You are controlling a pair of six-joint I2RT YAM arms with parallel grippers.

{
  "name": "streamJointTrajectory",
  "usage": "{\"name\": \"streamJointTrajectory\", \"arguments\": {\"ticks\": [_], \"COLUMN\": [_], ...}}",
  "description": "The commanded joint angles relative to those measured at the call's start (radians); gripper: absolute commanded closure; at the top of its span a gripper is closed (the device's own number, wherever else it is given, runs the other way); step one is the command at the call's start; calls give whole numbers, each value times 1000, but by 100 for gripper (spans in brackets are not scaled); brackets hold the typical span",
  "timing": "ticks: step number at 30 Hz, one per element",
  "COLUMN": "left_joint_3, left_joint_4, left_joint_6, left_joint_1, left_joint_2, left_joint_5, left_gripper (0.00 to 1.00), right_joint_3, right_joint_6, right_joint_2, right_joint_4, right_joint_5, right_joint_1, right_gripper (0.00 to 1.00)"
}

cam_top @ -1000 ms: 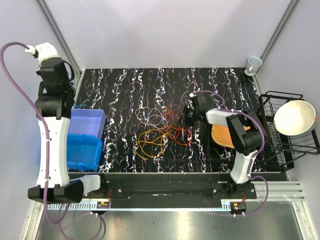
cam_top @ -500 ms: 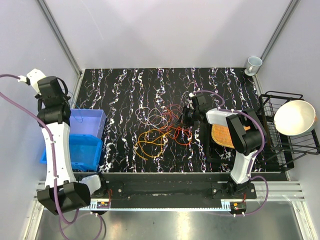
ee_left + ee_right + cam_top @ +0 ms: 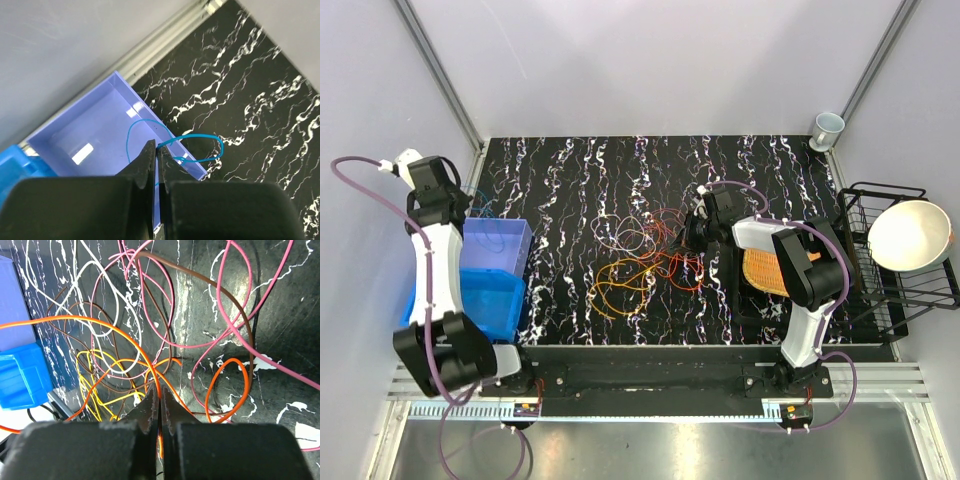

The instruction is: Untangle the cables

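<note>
"Two grippers on screen. What is the state of each?"
"My left gripper [image 3: 156, 150], at 9 o'clock on the marbled table [image 3: 570, 170], is pinched shut on a blue wire [image 3: 200, 134] that loops over the lilac tray [image 3: 95, 135]. My right gripper [image 3: 160, 396] is clamped on an orange wire [image 3: 125, 337]."
"Where are the cables?"
"The cables [image 3: 645, 250] lie mid-table in loose, crossing loops. My right gripper sits at the 3 o'clock edge of the heap."
</note>
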Motion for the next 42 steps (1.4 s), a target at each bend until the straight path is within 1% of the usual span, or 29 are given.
{"name": "streamJointTrajectory", "arguments": {"ticks": [1, 4, 5, 6, 7, 8, 11, 13, 15, 21, 24, 25, 27, 28, 29, 31, 33, 39, 42], "left_joint_3": [33, 18, 16, 12, 12, 12, 16, 10, -3, -25, -36, -33, 13, 41, 105, 159, 207, 309, 339], "left_joint_4": [61, 69, 67, 69, 67, 67, 67, 67, 69, 74, 98, 106, 74, 52, 2, -37, -64, -95, -98], "left_joint_6": [-15, -29, -38, -39, -42, -47, -49, -52, -56, -46, -24, -16, 2, 8, 22, 25, 14, 20, 25], "left_joint_1": [29, 34, 37, 37, 37, 38, 38, 38, 38, 35, 35, 35, 31, 26, 20, 11, 6, -6, -8], "left_joint_2": [63, 74, 76, 77, 77, 77, 59, 36, 16, -53, -61, -35, 25, 106, 149, 253, 316, 430, 476], "left_joint_5": [82, 80, 82, 80, 83, 89, 105, 102, 89, 93, 123, 178, 230, 276, 280, 266, 249, 238, 208], "left_gripper": [100, 100, 95, 88, 76, 50, 36, 33, 32, 31, 31, 31, 33, 37, 38, 39, 41, 44, 47], "right_joint_3": [-11, -19, -20, -20, -22, -23, -30, -31, -33, -36, -36, -37, -37, -37, -39, -39, -40, -42, -42], "right_joint_6": [0, 0, 0, 3, 3, 6, 9, 10, 12, 13, 12, 13, 13, 12, 15, 16, 16, 18, 16], "right_joint_2": [-19, -22, -24, -24, -24, -25, -30, -34, -37, -37, -37, -39, -37, -37, -37, -37, -39, -40, -40], "right_joint_4": [43, 48, 49, 52, 54, 55, 61, 66, 68, 71, 72, 71, 72, 74, 75, 78, 80, 81, 80], "right_joint_5": [-17, -20, -23, -29, -33, -35, -43, -46, -46, -47, -49, -47, -49, -49, -49, -53, -55, -56, -58], "right_joint_1": [0, 0, 0, -2, 0, 0, 0, 0, 0, 0, 0, 0, 0, 0, 0, 0, 0, 0, 0], "right_gripper": [100, 100, 100, 100, 100, 100, 100, 100, 100, 100, 100, 100, 100, 100, 100, 100, 100, 100, 100]}}
